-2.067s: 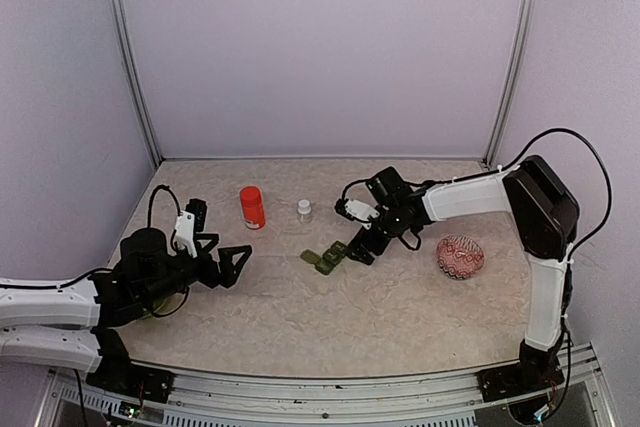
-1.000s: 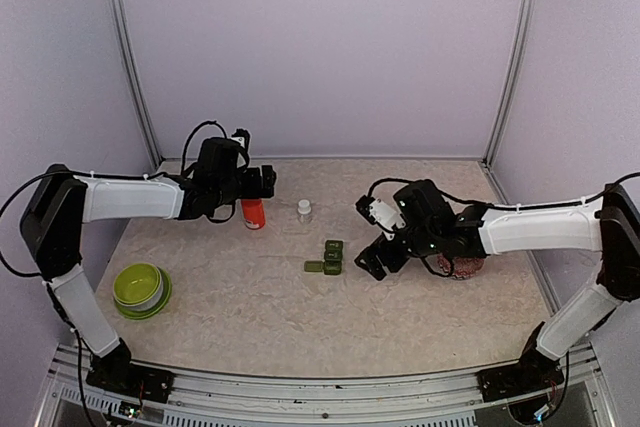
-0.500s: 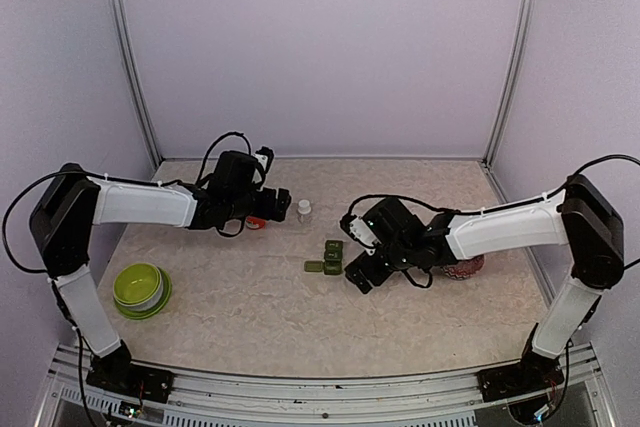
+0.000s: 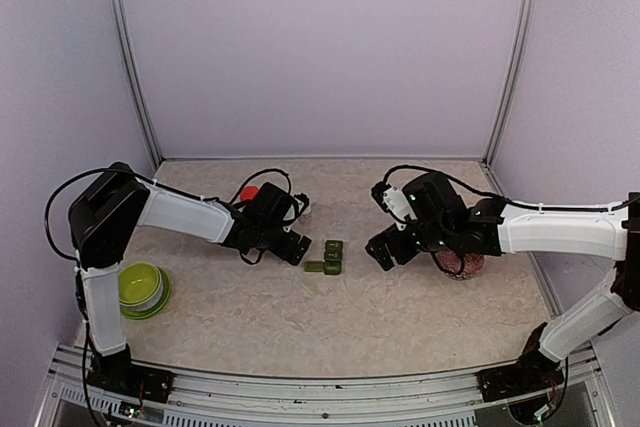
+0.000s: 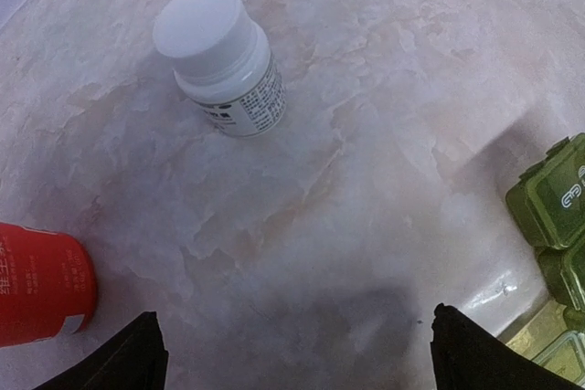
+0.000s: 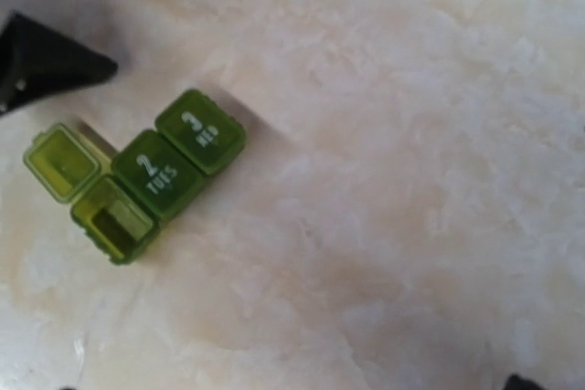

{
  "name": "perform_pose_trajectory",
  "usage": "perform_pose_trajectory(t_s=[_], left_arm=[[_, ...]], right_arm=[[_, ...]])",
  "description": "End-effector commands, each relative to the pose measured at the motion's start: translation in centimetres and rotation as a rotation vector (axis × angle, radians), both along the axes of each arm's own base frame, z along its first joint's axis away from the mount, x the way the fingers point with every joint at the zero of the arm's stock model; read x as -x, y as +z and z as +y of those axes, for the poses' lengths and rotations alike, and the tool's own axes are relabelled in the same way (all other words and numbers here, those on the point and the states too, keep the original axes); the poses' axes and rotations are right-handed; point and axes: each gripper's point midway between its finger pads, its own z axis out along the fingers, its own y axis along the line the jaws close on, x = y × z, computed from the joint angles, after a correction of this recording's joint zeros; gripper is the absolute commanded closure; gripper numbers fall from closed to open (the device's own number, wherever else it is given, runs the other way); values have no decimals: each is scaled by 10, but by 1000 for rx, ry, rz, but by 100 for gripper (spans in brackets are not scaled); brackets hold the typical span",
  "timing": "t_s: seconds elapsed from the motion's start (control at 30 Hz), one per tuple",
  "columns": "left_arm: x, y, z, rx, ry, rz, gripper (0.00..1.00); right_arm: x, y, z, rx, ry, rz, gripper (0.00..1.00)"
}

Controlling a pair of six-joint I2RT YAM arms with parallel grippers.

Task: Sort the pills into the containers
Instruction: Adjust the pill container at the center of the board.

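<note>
The containers (image 4: 331,256) are a dark green strip of three square compartments at mid-table. In the right wrist view the containers (image 6: 157,173) show closed lids marked 2 and 3. The end compartment (image 6: 114,222) stands open with its lid (image 6: 60,162) flipped out. My left gripper (image 4: 291,246) is open just left of the strip, over bare table; in its wrist view the left gripper (image 5: 292,363) has nothing between its fingers (image 5: 137,355). My right gripper (image 4: 386,249) is open a little right of the strip. No loose pills show.
A small white-capped bottle (image 5: 222,59) stands behind my left gripper, with a red bottle (image 5: 37,285) to its left. The lime-green bowl (image 4: 140,288) sits at the near left. A pink patterned round object (image 4: 461,261) lies under my right forearm.
My left gripper has swung from beside the red bottle down and right, up to the containers. My right gripper has drawn back to the right, away from the strip.
</note>
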Motion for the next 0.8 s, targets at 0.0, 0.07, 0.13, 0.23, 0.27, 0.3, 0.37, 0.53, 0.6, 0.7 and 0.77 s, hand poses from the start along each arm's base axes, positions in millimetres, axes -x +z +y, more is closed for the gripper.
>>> perform_pose_trajectory(t_s=[0.0, 0.07, 0.13, 0.23, 0.27, 0.3, 0.37, 0.53, 0.6, 0.7, 0.77], left_arm=[[3, -2, -11, -22, -54, 15, 3], [7, -4, -13, -26, -72, 26, 3], [11, -6, -14, -25, -91, 43, 3], [19, -9, -19, -21, -123, 61, 4], [22, -10, -21, -19, -136, 67, 4], [25, -11, -23, -16, -147, 74, 4], [29, -11, -26, -12, -159, 84, 4], [39, -12, -34, 1, -188, 104, 5], [41, -11, -36, 8, -190, 105, 5], [36, -6, -34, 17, -164, 84, 4], [27, 3, -30, 21, -118, 51, 3]], right_arm=[[7, 0, -9, 6, -6, 20, 0], [7, 1, -11, 6, -7, 16, 0], [7, 4, -11, 2, -5, 10, 0], [7, 7, -12, -4, -3, 1, 0], [6, 8, -12, -5, -2, -1, 0], [6, 9, -12, -6, -1, -4, 0], [6, 9, -13, -4, -1, -4, 0], [6, 12, -13, -8, 5, -9, 0], [5, 13, -13, -10, 5, -11, 0], [4, 14, -15, -16, -6, -15, 0], [3, 17, -18, -33, -33, -23, 0]])
